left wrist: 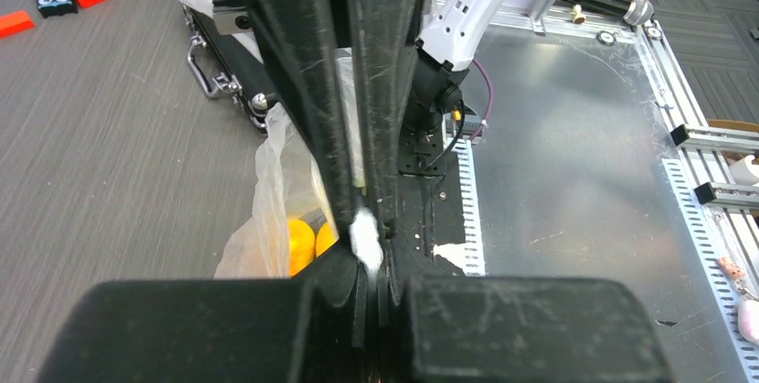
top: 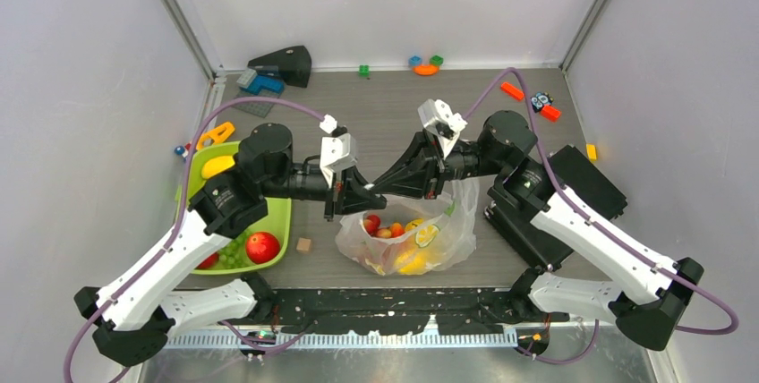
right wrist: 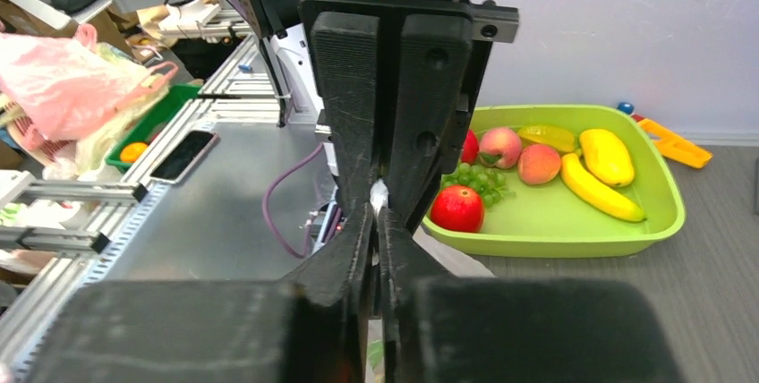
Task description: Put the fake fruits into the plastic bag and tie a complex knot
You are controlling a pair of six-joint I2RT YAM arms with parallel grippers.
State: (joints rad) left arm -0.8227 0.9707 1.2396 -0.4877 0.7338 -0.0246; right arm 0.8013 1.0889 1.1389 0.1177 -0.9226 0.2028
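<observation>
The plastic bag lies on the table in front of the arms with several fake fruits inside, red strawberries and yellow pieces. My left gripper and right gripper meet tip to tip just above the bag. Each is shut on a thin white bunch of the bag's plastic, seen in the left wrist view and the right wrist view. The bag hangs below with yellow fruit. More fruits lie in the lime-green tray: apple, grapes, peaches, banana.
The tray sits at the left under my left arm. A small wooden cube lies between tray and bag. A black case lies at the right. Toy bricks and a dark wedge line the back edge.
</observation>
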